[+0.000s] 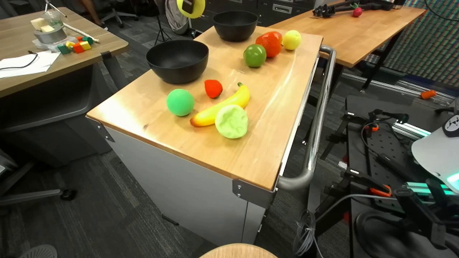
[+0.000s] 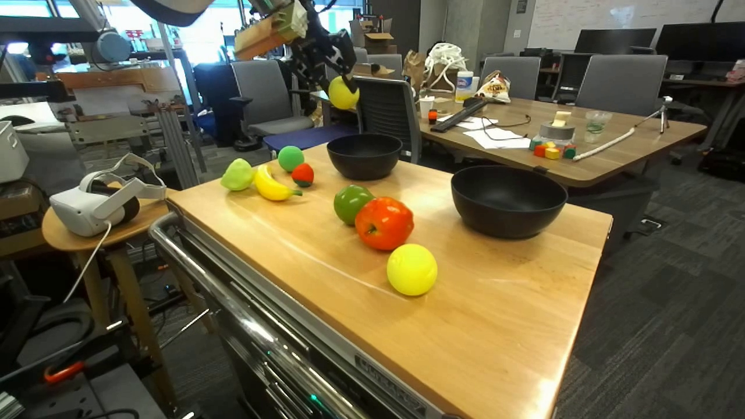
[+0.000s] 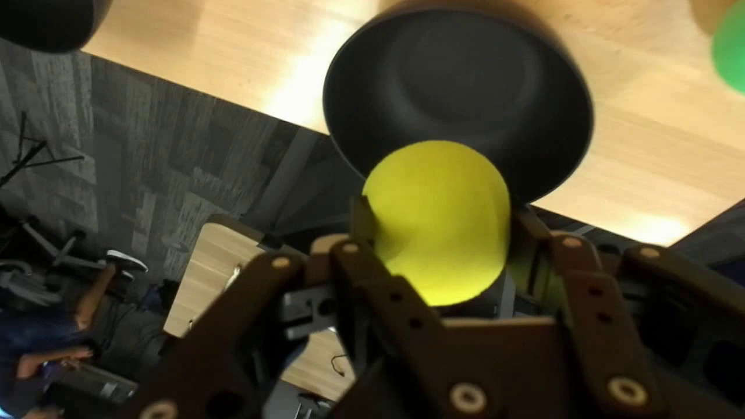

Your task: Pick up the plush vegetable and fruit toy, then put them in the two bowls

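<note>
We see the claw (image 3: 442, 227) gripping a yellow ball (image 3: 439, 180), up above bench (image 2: 465, 337) level. Below the claw's the nearer black bowl (image 3: 460, 75); can't tell if it's directly under. 2nd bowl (image 3: 46, 23) is farther from the claw, cut off by wrist view's edge. Also lower than the claw, on the bench in both exterior views: green ball (image 2: 290, 158), red toy (image 2: 303, 173), banana (image 2: 271, 185), pale green cabbage (image 2: 237, 174), green round (image 2: 350, 205), red-orange toy (image 2: 384, 224) & yellow round (image 2: 412, 269).

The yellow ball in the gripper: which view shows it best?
The wrist view: the yellow ball appears largest there, fully in frame. In an exterior view the ball is small, partly hidden; in an exterior view the top edge cuts the ball.
</note>
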You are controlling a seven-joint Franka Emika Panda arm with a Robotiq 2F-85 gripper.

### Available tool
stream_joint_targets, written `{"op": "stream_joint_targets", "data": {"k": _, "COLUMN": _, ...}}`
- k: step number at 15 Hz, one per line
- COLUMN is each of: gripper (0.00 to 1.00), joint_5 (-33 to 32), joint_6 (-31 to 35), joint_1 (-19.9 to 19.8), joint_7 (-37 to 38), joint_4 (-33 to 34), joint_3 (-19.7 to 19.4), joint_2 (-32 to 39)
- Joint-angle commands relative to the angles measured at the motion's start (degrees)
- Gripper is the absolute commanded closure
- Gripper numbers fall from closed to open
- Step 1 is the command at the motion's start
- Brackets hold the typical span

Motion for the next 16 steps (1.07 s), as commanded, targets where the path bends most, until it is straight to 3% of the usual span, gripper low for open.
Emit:
{"op": "stream_joint_targets", "data": {"k": 1, "gripper": 0.72, "joint_5": -8.1, "joint_6": 5.4, "joint_1": -1.1, "joint_7": 8.1, "joint_4": 8.4, "joint_3": -2.1, "joint_2": 11.2}}
{"op": "stream_joint_targets", "data": {"k": 6, "gripper": 0.72, "joint_5": -2.3, "joint_6": 6.9, "joint_1": -2.2, "joint_7": 6.7, "joint_4": 13.5, "joint_3": -1.8, "joint_2": 20.3}}
{"op": "stream_joint_targets", "data": {"k": 7, "gripper": 0.24, "joint_5": -0.6, "joint_6": 6.7, "joint_1": -2.6, "joint_7": 5.5, "joint_4": 13.7, "joint_3": -1.1, "joint_2": 20.9}}
{"op": "stream_joint_targets", "data": {"k": 8, "gripper": 0.21, "joint_5": 3.6, "joint_6": 7.1, "joint_1": -0.6, "joint_7": 2.5, "joint_4": 13.3, "joint_3": -2.8, "joint_2": 20.8}}
{"op": "stream_joint_targets", "data": {"k": 10, "gripper": 0.08, "joint_5": 13.9, "joint_6": 4.6, "joint_1": -2.2, "joint_7": -5.9, "joint_4": 11.4, "joint_3": 0.8, "joint_2": 18.9}}
{"op": "stream_joint_targets", "data": {"k": 11, "gripper": 0.01, "joint_5": 18.8, "joint_6": 0.9, "joint_1": -7.6, "joint_7": -10.7, "joint_4": 10.3, "joint_3": 8.2, "joint_2": 17.2}}
{"op": "stream_joint_targets", "data": {"k": 12, "gripper": 0.00, "joint_5": 23.5, "joint_6": -1.6, "joint_1": -7.5, "joint_7": -14.6, "joint_4": 10.0, "joint_3": 9.2, "joint_2": 15.8}}
{"op": "stream_joint_targets", "data": {"k": 13, "gripper": 0.00, "joint_5": 26.2, "joint_6": -5.6, "joint_1": -3.9, "joint_7": -16.1, "joint_4": 9.5, "joint_3": 6.5, "joint_2": 13.6}}
{"op": "stream_joint_targets", "data": {"k": 16, "gripper": 0.00, "joint_5": 26.0, "joint_6": -17.7, "joint_1": -0.7, "joint_7": -14.3, "joint_4": 7.4, "joint_3": 4.7, "joint_2": 7.1}}
